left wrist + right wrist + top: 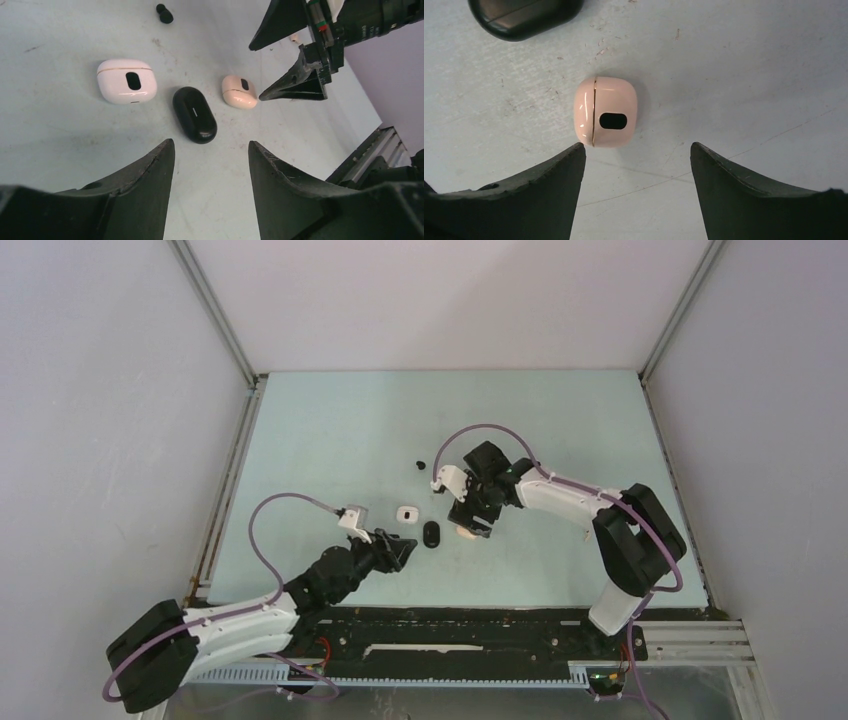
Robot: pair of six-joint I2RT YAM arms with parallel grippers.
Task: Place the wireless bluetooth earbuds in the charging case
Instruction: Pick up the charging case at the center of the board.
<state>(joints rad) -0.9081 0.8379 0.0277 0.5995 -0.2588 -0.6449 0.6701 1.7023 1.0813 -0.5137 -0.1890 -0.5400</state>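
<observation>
One black earbud (421, 462) lies alone on the table, also at the top of the left wrist view (164, 13). Three closed charging cases lie in a row: white (127, 81), black (194, 114) and pink (239, 91). My left gripper (210, 147) is open and empty, just short of the black case (431, 534). My right gripper (636, 147) is open above the table, with the pink case (606, 118) just beyond its left fingertip. Nothing sits between either pair of fingers. One other earbud, a small pink one, is in view on the table to the right.
The right arm's fingers (300, 82) reach down close beside the pink case. The white case (406, 513) sits left of the black one. The enclosure's walls and metal frame (232, 430) bound the pale table. A black rail (480, 625) runs along the near edge.
</observation>
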